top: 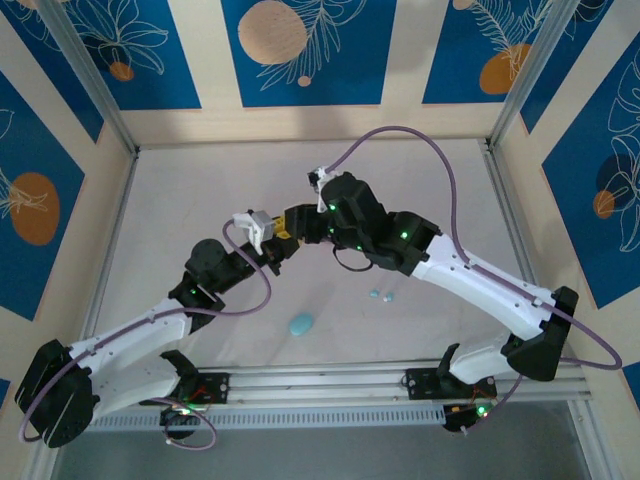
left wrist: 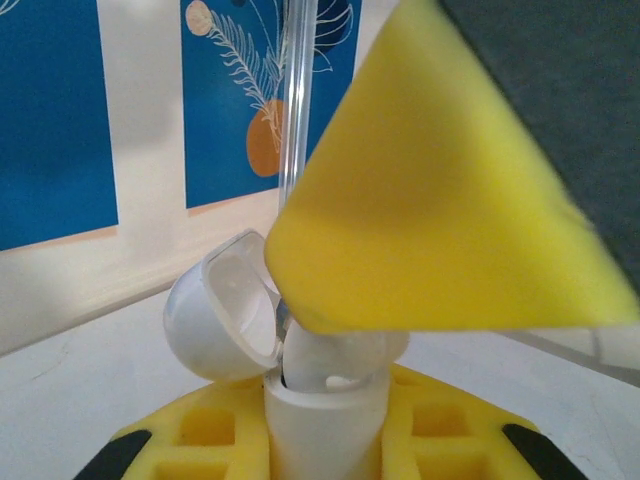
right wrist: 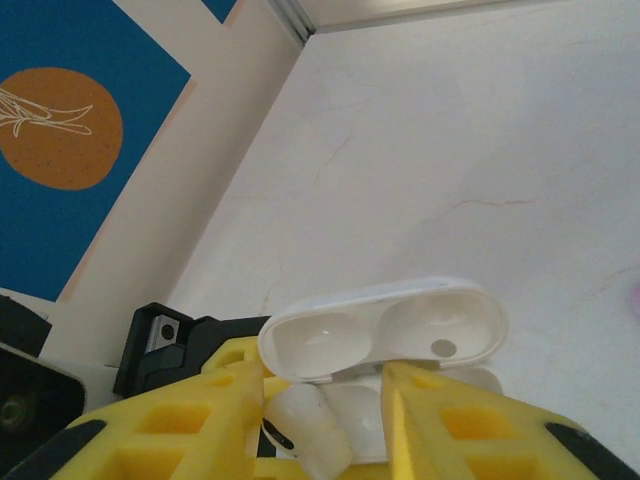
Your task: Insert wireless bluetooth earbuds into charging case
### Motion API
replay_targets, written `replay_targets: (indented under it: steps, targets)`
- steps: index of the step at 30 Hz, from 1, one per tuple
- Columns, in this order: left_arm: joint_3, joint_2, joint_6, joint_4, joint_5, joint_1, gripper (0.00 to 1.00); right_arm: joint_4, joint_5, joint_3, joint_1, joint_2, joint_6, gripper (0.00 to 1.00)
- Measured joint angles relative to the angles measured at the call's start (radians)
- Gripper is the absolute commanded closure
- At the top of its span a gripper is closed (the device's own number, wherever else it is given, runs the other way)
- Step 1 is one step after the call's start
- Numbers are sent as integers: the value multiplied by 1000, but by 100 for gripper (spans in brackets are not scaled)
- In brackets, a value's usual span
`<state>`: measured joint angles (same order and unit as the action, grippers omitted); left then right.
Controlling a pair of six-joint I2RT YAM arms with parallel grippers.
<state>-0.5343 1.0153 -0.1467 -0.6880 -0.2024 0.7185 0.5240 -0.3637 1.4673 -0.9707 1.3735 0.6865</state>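
We've got the pale table (top: pixel 200 210) carrying a closed cyan case (top: pixel 301 324), two cyan earbuds (top: pixel 381 294) near it.

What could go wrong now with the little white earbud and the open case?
The white earbud looks tilted at the mouth of the white case, between the right hand's parted fingers; if not seated, it could tip out and fall. The open lid stands right beside those fingers; a bump might snap it shut on the bud. The left hand grips the case only by its sides, so a hard push could twist it.
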Motion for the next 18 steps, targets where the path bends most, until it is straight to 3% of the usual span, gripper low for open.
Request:
replay_targets:
  steps: [9,18]
  targets:
    - [0,-12,0,4,-17,0,78,16,100,3,47,-12,-49,59]
    - [0,-26,0,7,-33,0,78,53,225,33,77,-10,-121,63]
